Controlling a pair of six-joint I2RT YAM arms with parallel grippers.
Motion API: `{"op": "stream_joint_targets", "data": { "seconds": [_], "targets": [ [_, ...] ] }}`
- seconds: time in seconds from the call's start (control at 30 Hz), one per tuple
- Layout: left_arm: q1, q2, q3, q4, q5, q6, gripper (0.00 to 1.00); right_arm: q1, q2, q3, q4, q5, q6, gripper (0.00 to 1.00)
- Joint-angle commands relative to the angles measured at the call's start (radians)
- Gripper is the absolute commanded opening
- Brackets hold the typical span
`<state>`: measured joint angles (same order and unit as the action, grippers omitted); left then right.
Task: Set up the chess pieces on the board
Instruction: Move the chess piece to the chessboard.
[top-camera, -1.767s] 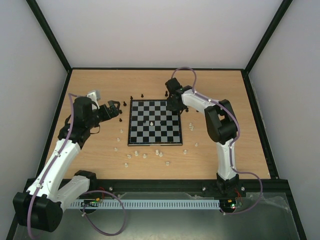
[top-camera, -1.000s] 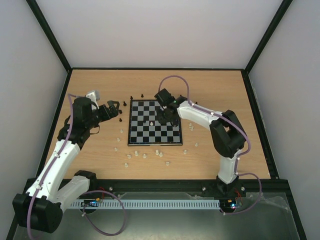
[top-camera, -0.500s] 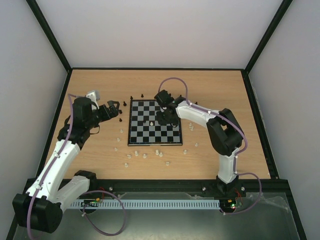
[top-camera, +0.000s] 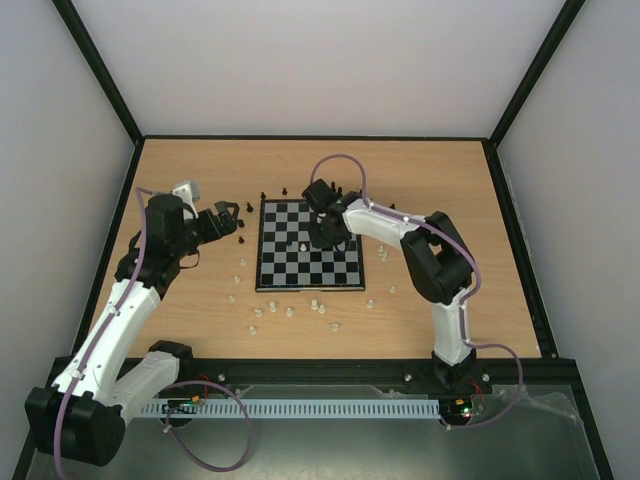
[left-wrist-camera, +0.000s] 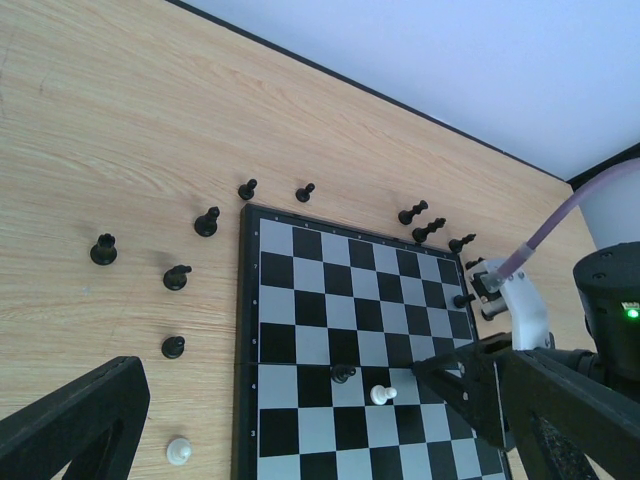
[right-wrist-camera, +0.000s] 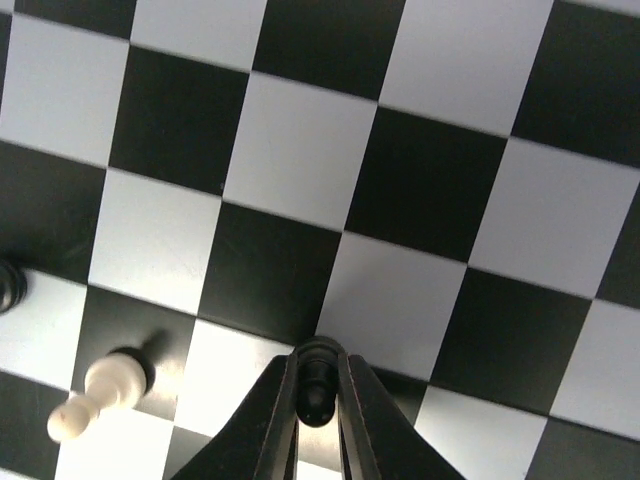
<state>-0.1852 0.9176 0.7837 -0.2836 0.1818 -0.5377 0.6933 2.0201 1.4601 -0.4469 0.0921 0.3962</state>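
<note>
- Top view: right gripper has swung from the far right corner of the board to mid-board, beside a white pawn. Left gripper unmoved, fingers spread, empty.
- Left wrist: black pieces lie scattered off the board's edge.
- Right wrist: fingers just pinched shut on a black pawn over mid-board. Probably a pickup, bound for its home rank.
</note>
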Motion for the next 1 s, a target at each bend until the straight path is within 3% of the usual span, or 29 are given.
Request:
{"op": "stream_joint_targets", "data": {
  "seconds": [0.0,0.4,0.97],
  "targets": [
    [-0.003,-0.007,-0.011,-0.014,-0.005,0.013,0.99,-0.002,0.048,0.068,-0.072,0.066,-0.009,0.12],
    [-0.003,-0.011,-0.009,-0.015,-0.002,0.015,0.99,-0.127,0.130,0.194,-0.101,0.071,-0.019,0.13],
    [-0.005,-0.008,-0.009,-0.019,-0.011,0.015,1.00,-0.148,0.164,0.225,-0.084,0.031,-0.031,0.17]
  ]
}}
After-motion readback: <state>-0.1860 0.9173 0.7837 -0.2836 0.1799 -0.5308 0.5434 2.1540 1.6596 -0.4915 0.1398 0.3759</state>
